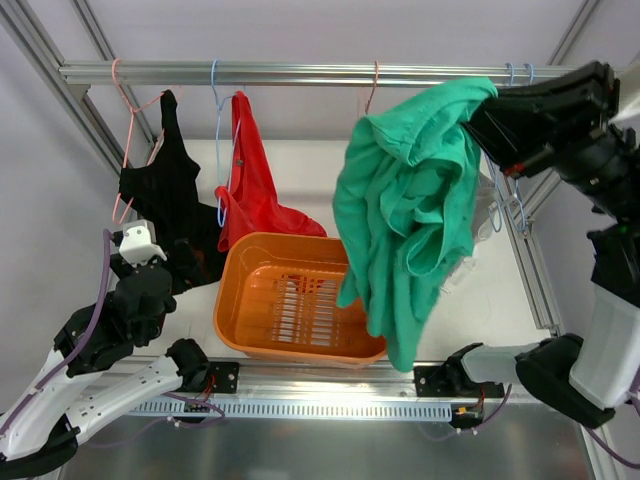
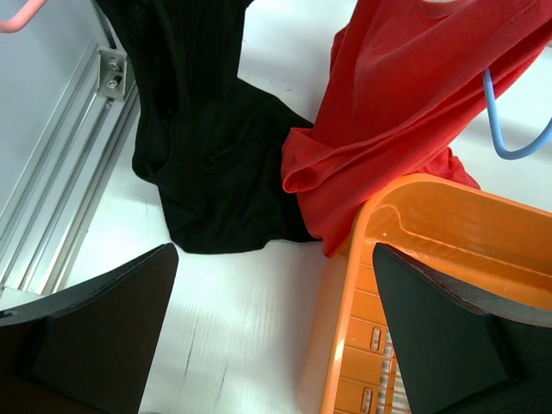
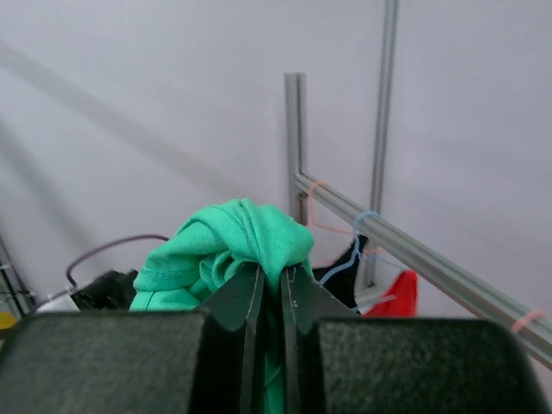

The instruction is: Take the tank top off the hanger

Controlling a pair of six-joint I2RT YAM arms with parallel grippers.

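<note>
- A white counter (image 1: 495, 310) sits inside an aluminium frame. A metal rail (image 1: 300, 72) crosses the back, and clothes hang from it.
- The tank top (image 1: 400, 220) hangs as a bunched teal mass from the right fingers (image 3: 241, 310). They are up near the rail's right end and pinch a gathered fold of its upper edge.
- The hanger (image 1: 371, 92) hooks over the rail just left of that grip, and its wire drops behind the cloth. I cannot tell whether a strap is looped on it.
- The step in hand looks like the lift-off, drawing the fabric up and away from the wire.
- Judging from this, the next move calls for carrying the cloth clear of the hanger without dragging it along the rail. After that it can be lowered, perhaps toward the orange basket (image 1: 240, 330) below.
- The right arm reaches high and leftward, with its wrist level with the rail.
- The left arm is folded low. The left fingers (image 2: 103, 328) are spread wide over the counter, holding nothing, and face the black top (image 2: 207, 172) and red top (image 2: 405, 103).
</note>
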